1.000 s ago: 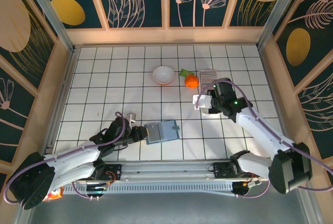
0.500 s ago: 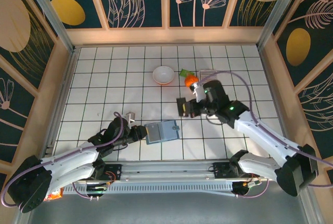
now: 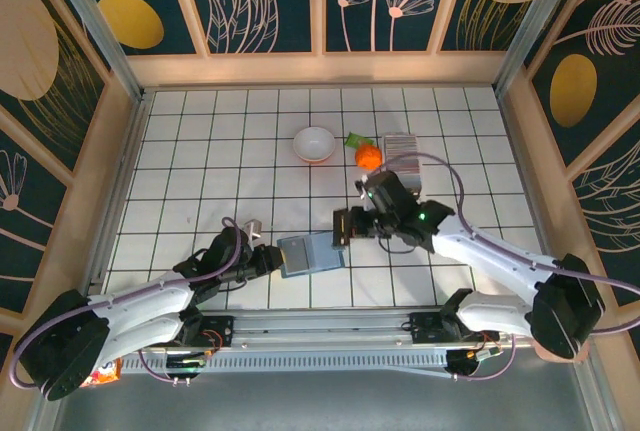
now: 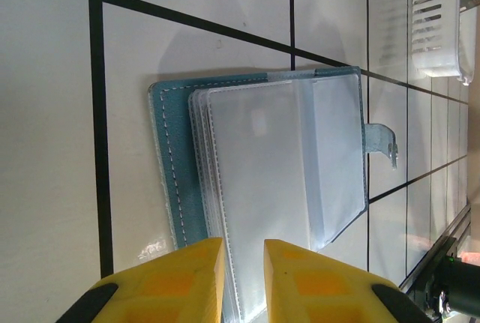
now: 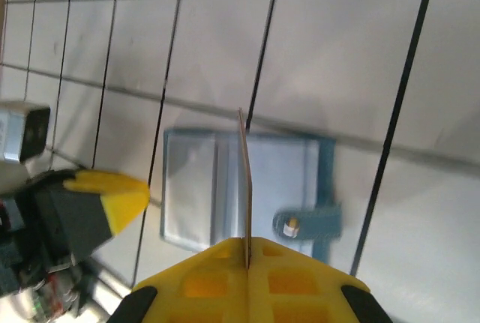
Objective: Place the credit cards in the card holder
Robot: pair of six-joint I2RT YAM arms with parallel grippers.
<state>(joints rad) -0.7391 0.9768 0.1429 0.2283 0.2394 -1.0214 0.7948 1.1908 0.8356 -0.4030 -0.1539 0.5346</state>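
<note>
**A:** So, the right claw [image 5: 247, 246] first: what are its jaws doing?

**B:** They are pressed together on one credit card [image 5: 244, 180]. From the wrist the card shows edge-on, a thin line standing on its edge. Its long axis runs straight out from the fingertips.

**A:** Pointing at what?

**B:** At the card holder [image 5: 195, 188]. The line crosses the middle of the open holder, and its far end lies by the holder's far edge. Whether card and holder touch, I cannot tell.

**A:** And the holder itself?

**B:** It lies flat and open on the white tiled table [image 3: 200, 151], toward the front, between the two arms. From above, its longer side runs left to right, slightly tilted. Clear sleeves face up on the teal cover, and the clasp tab [image 4: 381, 143] sticks out toward the right arm.

**A:** The left claw [image 4: 244, 267]?

**B:** It is at the holder's opposite edge, the teal one. A narrow gap separates its yellow fingers, and the sleeves' edge runs into that gap. Whether they pinch it, I cannot tell.

**A:** Farther out?

**B:** A white bowl [image 3: 314, 143], an orange thing [image 3: 369, 155] and a white slatted basket [image 4: 435, 23] sit close together, toward the back.
</note>
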